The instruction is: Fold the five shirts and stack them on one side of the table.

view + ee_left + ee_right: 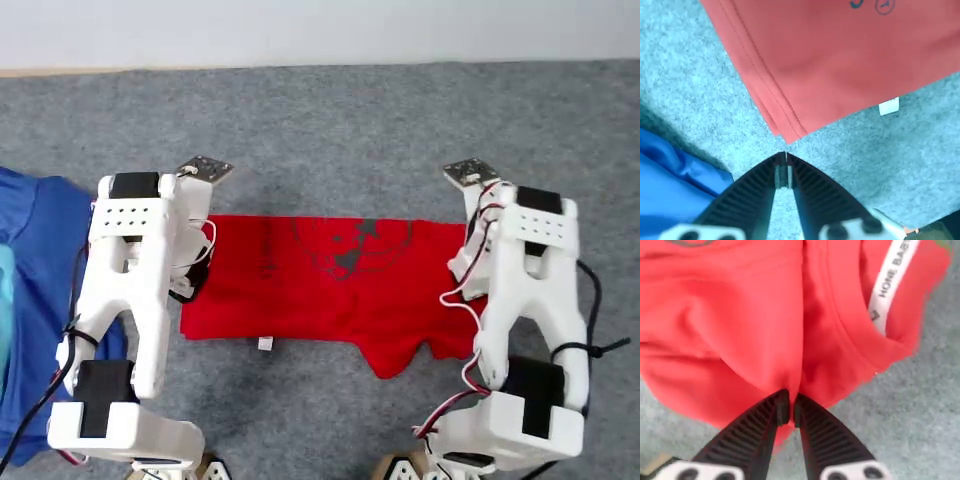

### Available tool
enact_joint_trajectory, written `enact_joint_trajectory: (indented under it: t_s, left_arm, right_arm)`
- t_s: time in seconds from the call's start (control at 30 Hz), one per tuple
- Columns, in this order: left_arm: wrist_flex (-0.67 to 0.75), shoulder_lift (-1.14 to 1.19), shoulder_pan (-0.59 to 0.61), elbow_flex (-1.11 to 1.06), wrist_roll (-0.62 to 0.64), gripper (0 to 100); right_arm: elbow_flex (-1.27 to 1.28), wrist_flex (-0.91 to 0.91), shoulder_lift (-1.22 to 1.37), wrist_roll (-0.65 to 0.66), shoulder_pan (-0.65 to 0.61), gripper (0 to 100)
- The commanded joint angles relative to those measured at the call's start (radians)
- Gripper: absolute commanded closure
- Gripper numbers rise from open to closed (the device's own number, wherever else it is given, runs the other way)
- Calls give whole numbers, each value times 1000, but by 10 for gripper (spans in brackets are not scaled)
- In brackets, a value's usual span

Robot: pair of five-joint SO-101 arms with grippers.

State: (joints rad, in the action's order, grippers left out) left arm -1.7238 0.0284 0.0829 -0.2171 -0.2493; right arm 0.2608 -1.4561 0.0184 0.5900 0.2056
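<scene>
Cloth like that of the red shirt (320, 290) is judged light, soft and limp. It is expected to sag and crease wherever it is not held, and to drag on the grey carpeted table (330, 120) rather than slide. The shirt is laid out flat between the 2 arms, apparently already folded into a band, and a blue shirt (30, 260) is heaped just beside the left arm. The right gripper (789, 407) is clamped on a pinch of red fabric close to the collar (855, 335), where the cloth is bunched. The left gripper (785, 167) is closed with nothing between its jaws and is poised just off the hem corner (787, 130), not touching it. That doubled corner is judged the best place to be taken, since an edge is kept taut by 2 held corners; the loose middle is better left alone.
</scene>
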Motion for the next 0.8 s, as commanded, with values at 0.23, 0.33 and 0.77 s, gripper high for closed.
enact_joint_trajectory:
  t_s: [0.23, 0.33, 0.77]
  left_arm:
    - [-26, -44, -2, 33, 0, 997]
    - [-26, -44, -2, 35, 0, 997]
    - [-21, -44, -3, 35, 0, 997]
  right_arm:
    - [-80, -42, 47, 106, 73, 988]
    - [-83, -42, 110, 114, 73, 988]
    - [-281, -38, 266, 126, 148, 988]
